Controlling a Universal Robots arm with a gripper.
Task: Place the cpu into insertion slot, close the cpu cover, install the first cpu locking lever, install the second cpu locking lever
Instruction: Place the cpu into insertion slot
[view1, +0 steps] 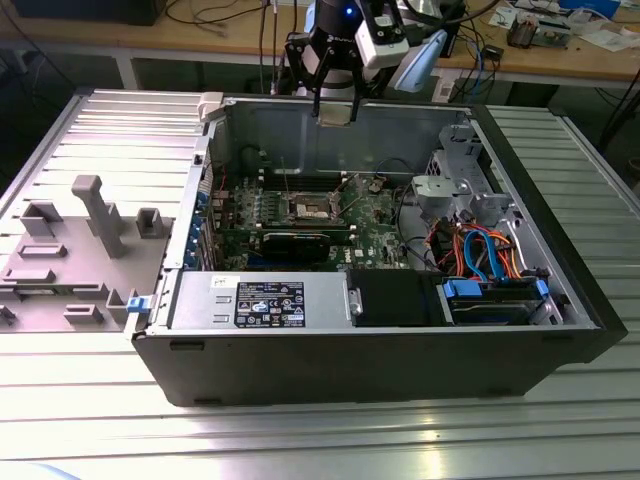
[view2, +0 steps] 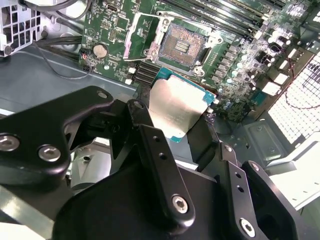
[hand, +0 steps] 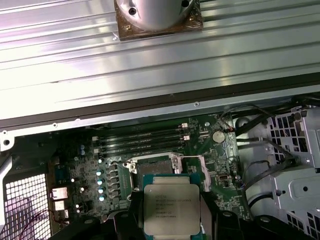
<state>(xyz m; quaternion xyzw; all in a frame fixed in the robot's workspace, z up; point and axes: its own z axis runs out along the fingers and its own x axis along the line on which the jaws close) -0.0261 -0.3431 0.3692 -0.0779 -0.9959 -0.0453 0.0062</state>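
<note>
I'm pinching the cpu (view2: 177, 102) by its edges in the end effector (view2: 172, 125) (fingers (view2: 141, 116) pressed against it), hovering well above the uncovered insertion slot (view2: 182, 46) in the open computer case (view1: 350, 360).

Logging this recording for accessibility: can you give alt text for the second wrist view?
The gripper holds the cpu between its black fingers, silver top showing, above the green motherboard. Beyond it lies the insertion slot, contacts exposed and no chip seated, with a round coin battery off to one side.
</note>
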